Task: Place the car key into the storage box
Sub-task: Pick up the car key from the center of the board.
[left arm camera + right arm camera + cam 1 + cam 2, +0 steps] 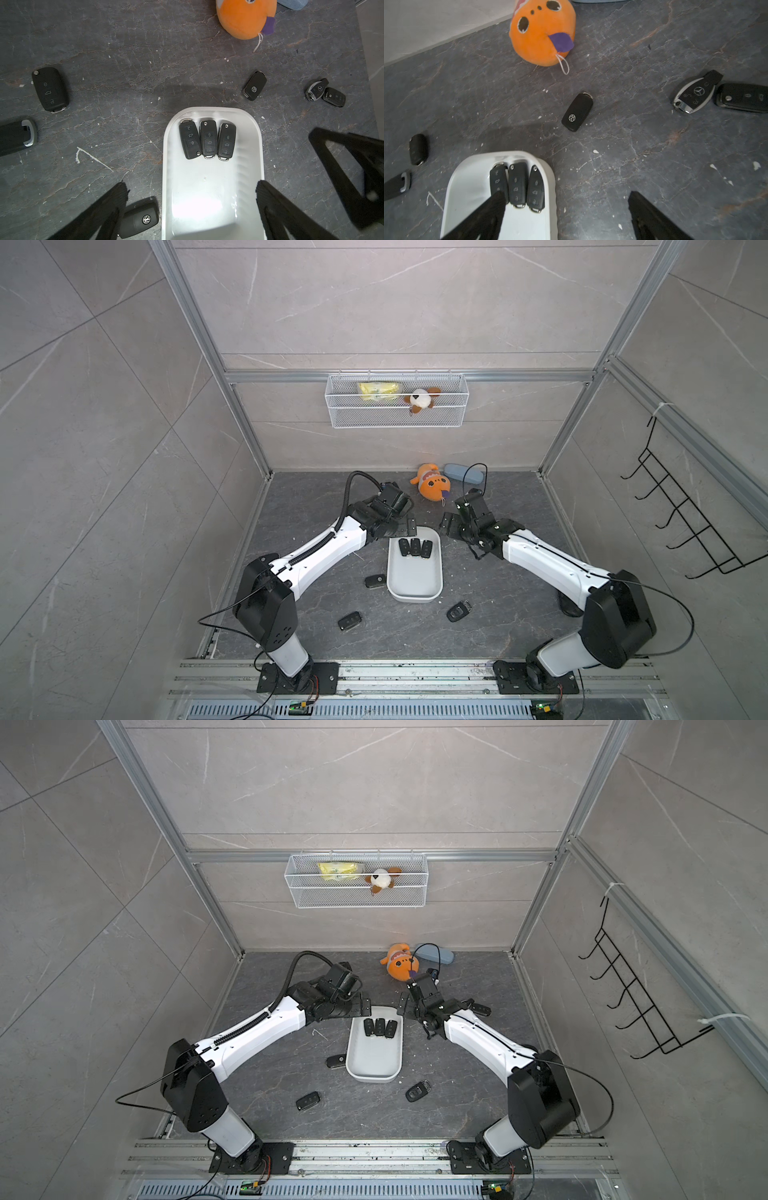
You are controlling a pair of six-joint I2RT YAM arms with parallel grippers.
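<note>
**Three car keys point(414, 548) in the storage box point(414, 585); left claw point(191, 186) and right claw point(566, 193) wide apart, empty**

Inside the white storage box, at its far end: three black car keys side by side, buttons up, flat on the bottom, touching or nearly so. Same car keys point(207, 139) clear in the left wrist view and, partly behind a finger, in the right wrist view.

On the left claw, fingers spread wide, nothing gripped, the box beneath them. On the right claw, fingers likewise spread, nothing gripped; one finger over the box beside the keys, the other over bare floor. In both top views, both claws near the box's far end, left claw at its left corner, right claw just off its right corner.

Loose on the dark floor: a loose key point(375, 581) just beside the box's left wall; a second loose key point(349, 620) nearer the left arm's base; a rounded fob point(459, 610) near the box's near right corner. Beyond the box, a badged key point(255, 88) lying badge up, and further right a silver-rimmed key point(315, 90) right against a dark flip key point(334, 97).

By the back wall, an orange plush toy point(432, 488) next to a blue-grey case point(461, 472). On the wall, a white wire basket point(397, 414) with a yellow packet point(379, 391) and a small plush dog point(422, 398)
</note>
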